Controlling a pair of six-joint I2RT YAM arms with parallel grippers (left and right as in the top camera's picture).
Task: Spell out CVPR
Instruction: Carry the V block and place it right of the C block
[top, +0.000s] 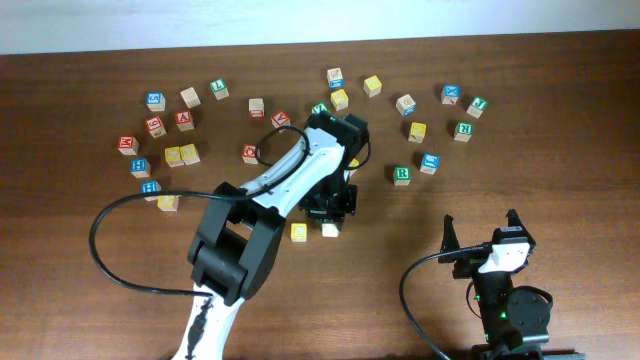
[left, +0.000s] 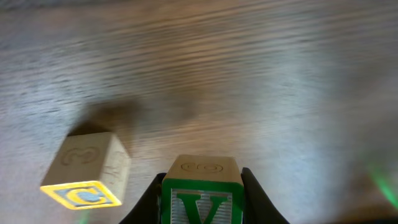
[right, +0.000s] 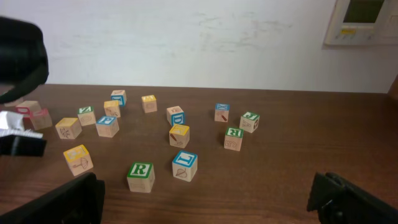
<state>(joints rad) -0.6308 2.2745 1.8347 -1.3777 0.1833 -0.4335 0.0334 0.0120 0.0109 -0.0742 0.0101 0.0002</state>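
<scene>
While left gripper clamps the green V block | yellow C block just beside, apart | green R block well off | right gripper spread wide, empty

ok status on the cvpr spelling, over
Left tool shut on V block, beside C block, apart. Right tool open, off to the side. Nothing between the two blocks.

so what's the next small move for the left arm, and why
Probably move the green V block left, up against the C block, still gripped: it sits clamped just right of the yellow C block, so CV reads in order.
</scene>
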